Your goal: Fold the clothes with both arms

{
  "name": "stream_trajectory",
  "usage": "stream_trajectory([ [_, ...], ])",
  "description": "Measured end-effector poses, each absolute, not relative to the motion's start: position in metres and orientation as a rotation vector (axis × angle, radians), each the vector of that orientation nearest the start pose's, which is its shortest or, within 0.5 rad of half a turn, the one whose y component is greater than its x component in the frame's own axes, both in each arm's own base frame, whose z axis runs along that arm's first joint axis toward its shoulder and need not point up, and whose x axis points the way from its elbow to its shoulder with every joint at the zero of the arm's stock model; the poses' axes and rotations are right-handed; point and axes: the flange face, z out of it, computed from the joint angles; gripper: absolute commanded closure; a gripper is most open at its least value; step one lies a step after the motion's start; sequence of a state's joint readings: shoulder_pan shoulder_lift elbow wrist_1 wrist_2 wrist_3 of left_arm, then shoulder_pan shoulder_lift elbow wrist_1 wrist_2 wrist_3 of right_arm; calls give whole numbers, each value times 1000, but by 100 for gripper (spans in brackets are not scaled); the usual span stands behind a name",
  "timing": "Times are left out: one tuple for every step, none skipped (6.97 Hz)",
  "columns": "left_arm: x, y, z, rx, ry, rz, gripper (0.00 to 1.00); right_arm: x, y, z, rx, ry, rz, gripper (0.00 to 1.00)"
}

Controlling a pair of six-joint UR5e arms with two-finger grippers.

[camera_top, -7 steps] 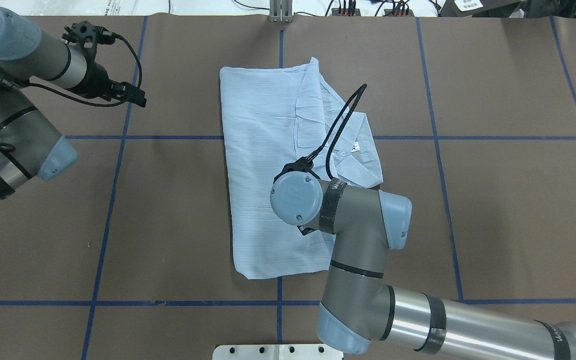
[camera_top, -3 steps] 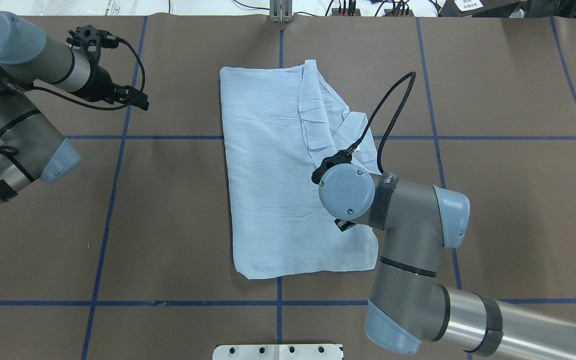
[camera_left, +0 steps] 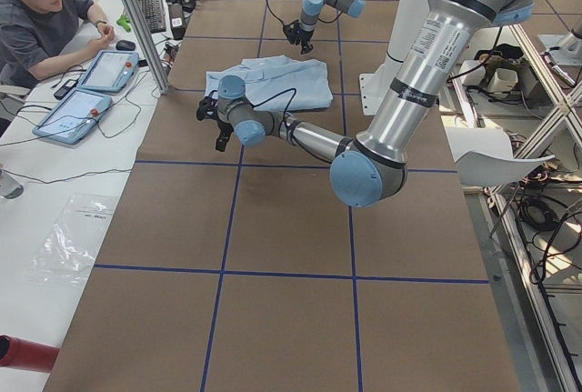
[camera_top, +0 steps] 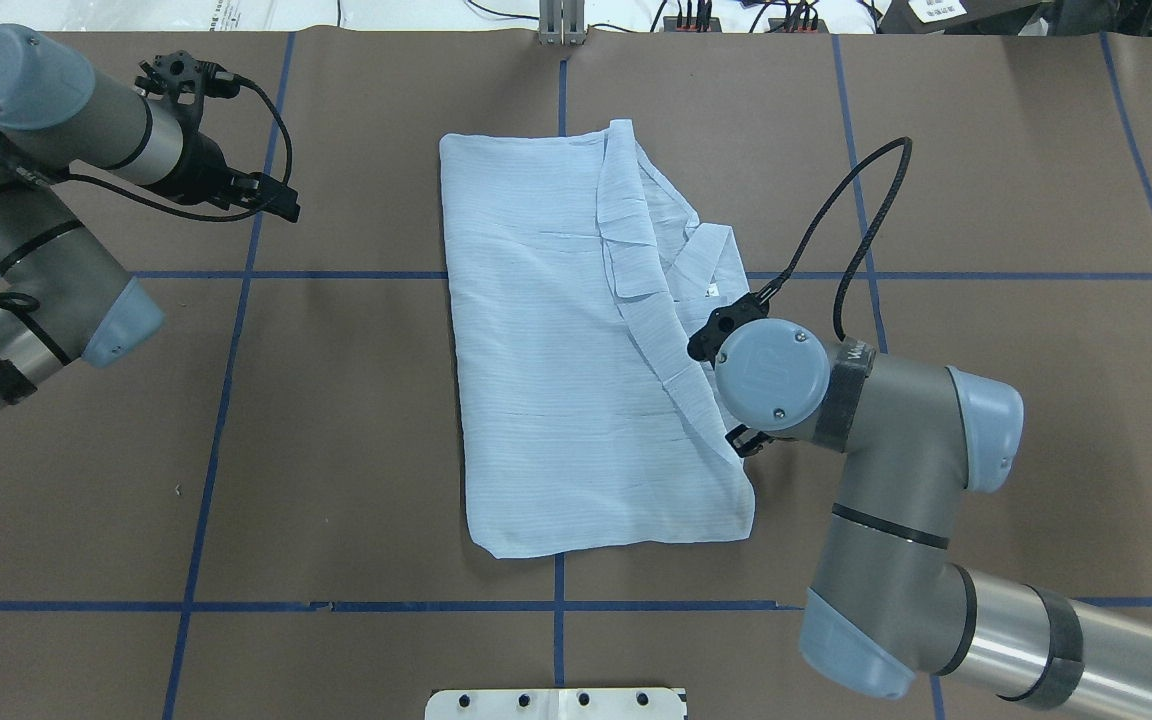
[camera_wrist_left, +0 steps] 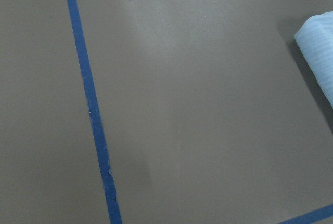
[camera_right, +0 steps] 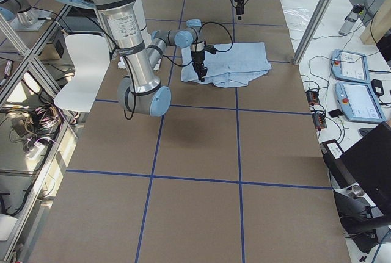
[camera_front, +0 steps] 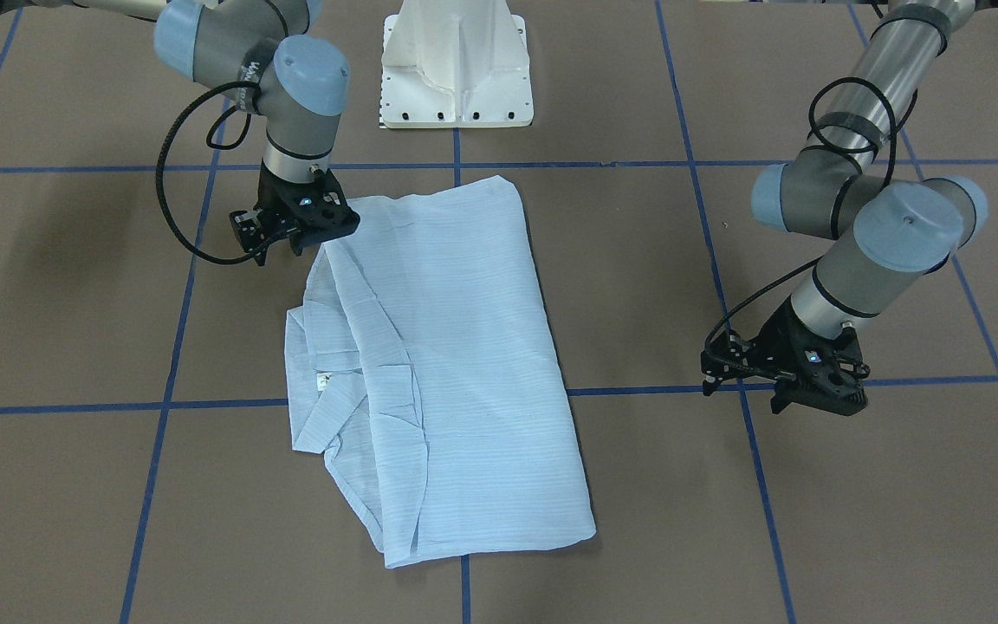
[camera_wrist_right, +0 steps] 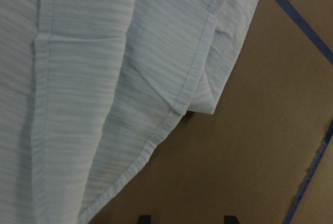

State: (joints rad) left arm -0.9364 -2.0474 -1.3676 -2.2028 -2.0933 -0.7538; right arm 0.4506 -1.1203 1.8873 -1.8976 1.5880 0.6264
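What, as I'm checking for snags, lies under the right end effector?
The wrist view shows the shirt edge and bare table paper beneath the right end effector. Anything under the folds is covered.

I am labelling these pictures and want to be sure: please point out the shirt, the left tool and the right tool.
shirt (camera_top: 546, 400): overhead view, middle of the folded body.
left tool (camera_front: 811, 404): front-facing view, midway between its fingertips.
right tool (camera_front: 279, 251): front-facing view, midway between its fingertips, beside the shirt's corner.
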Motion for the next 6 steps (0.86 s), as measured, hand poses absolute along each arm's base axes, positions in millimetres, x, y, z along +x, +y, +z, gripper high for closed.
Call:
stream_trajectory([
  [349,-615,408,369,938,128,0,-477,-387,311,285,-376,-469,0],
  [349,-614,408,370,940,128,0,-483,-394,292,305,-429,-426,0],
  [349,-614,407,370,941,129,0,-503,-401,273,323,-498,-371,0],
  [350,-613,406,369,942,131,0,-532,-409,258,335,-550,-336,0],
  [353,-612,406,363,945,128,0,-557,-415,250,335,-564,-331,0],
  [358,-609,407,353,948,121,0,-572,-414,250,326,-554,-340,0],
])
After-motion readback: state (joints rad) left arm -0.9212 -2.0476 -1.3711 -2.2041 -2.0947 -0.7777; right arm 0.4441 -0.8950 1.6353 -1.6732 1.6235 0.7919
